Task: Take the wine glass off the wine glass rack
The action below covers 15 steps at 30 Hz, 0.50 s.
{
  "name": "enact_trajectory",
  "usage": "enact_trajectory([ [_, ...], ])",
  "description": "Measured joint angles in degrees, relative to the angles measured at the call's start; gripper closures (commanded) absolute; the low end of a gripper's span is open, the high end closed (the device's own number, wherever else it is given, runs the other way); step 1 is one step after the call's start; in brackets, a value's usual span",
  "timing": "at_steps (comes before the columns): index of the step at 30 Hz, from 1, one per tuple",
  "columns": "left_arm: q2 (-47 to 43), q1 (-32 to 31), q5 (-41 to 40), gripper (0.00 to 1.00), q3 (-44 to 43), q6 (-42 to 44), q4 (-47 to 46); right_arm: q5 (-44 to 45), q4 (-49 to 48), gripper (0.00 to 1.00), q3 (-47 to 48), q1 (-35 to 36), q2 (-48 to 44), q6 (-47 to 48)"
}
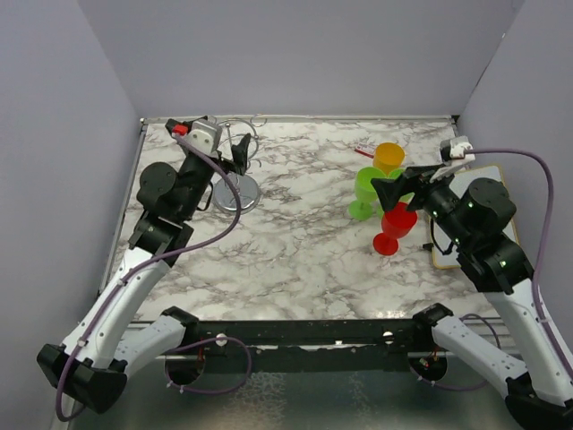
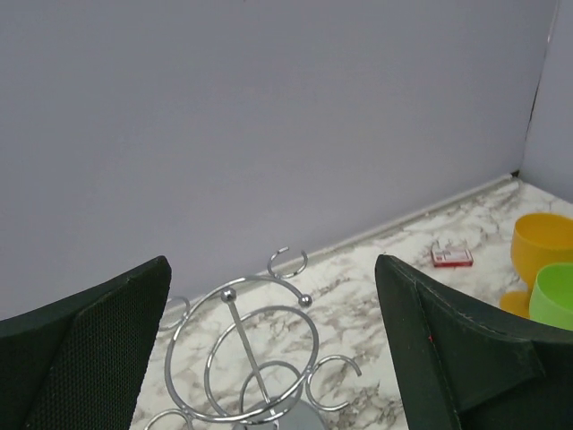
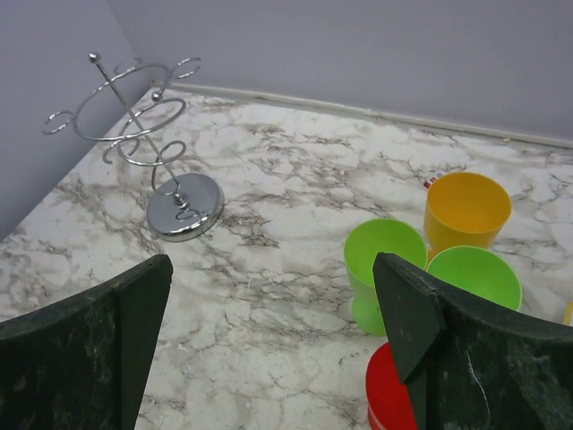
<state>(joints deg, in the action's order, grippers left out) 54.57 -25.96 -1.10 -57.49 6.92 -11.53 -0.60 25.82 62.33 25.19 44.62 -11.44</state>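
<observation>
Wine glass rack stands by the far-left corner of the surface. Left gripper hangs above it, jaws apart. Right gripper, jaws apart, hangs over the red wine glass.

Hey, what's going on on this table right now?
Two robot arms are at a table with a wine glass rack. The rack holds no glasses, and the left hand hangs open over it. An orange glass, two green glasses and a red glass stand clustered on the right, with the right hand open close to the red glass.
</observation>
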Motion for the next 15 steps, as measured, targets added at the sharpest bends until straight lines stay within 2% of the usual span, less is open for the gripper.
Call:
enact_trajectory([
  [8,-8.28,0.37,0.02,0.01,-3.56,-0.63,-0.46,0.0,1.31,0.01,0.42,0.0,-10.03,0.61],
  [15,-17.84,0.39,0.02,0.01,-3.52,-0.83,-2.16,0.0,1.38,0.0,3.96,0.0,-11.52,0.63],
])
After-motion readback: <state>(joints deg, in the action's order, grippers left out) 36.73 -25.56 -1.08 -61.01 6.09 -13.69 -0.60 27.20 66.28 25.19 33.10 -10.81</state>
